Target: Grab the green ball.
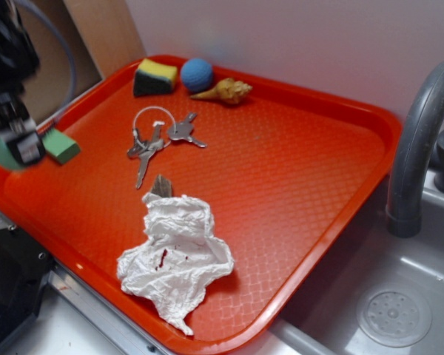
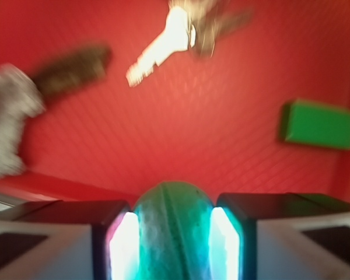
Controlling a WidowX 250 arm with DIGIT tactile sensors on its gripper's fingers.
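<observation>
Two balls – one green (image 2: 172, 230), one blue (image 1: 197, 74); a ring of keys (image 1: 163, 137); one sponge (image 1: 155, 78), shell (image 1: 223, 91), tissue (image 1: 175, 259), green block (image 1: 61, 145).

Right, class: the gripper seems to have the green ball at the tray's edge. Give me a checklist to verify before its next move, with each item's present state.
1. Green ball sits between the gripper fingers: ok.
2. Both fingers press on the ball: ok, by the wrist view.
3. Ball is off the tray: cannot tell.
4. Green block is apart from the gripper: ok in the wrist view.
5. Keys and tissue lie away from the gripper: ok.
</observation>
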